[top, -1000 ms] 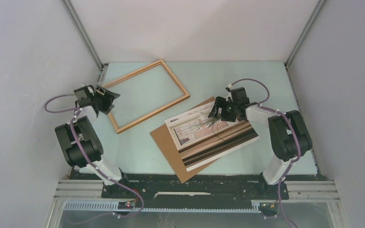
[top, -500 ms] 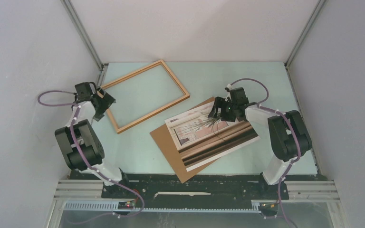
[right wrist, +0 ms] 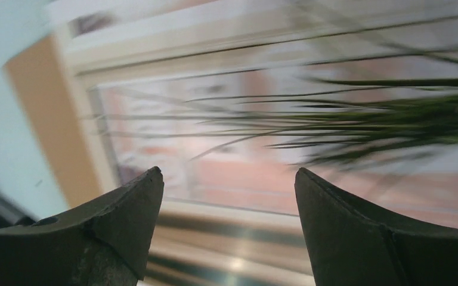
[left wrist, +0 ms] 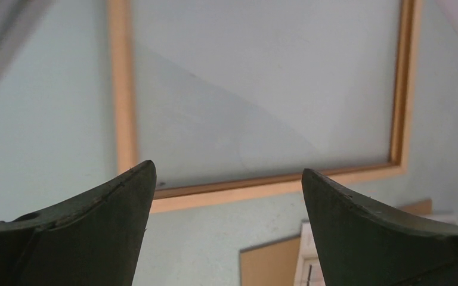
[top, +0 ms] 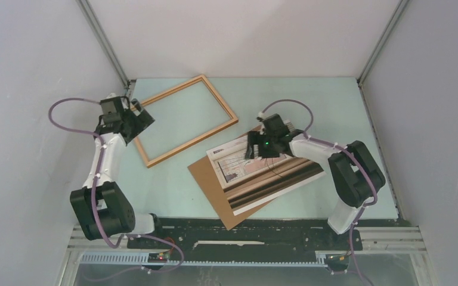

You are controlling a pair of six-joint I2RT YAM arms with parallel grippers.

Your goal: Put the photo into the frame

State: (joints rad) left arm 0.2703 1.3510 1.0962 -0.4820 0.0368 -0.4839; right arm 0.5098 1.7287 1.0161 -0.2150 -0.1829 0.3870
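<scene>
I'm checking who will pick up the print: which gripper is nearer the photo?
Right. The right gripper hovers, open, over the far part of the photo; the left gripper is open by the left side of the frame, well away from the photo.

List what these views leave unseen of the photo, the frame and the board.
- photo: its far edge is hidden under the right gripper in the top view. It is blurred and cropped in the right wrist view.
- frame: its left corner is covered by the left gripper from above. Its far end is cut off by the left wrist view's top edge.
- backing board: mostly hidden beneath the photo.
</scene>
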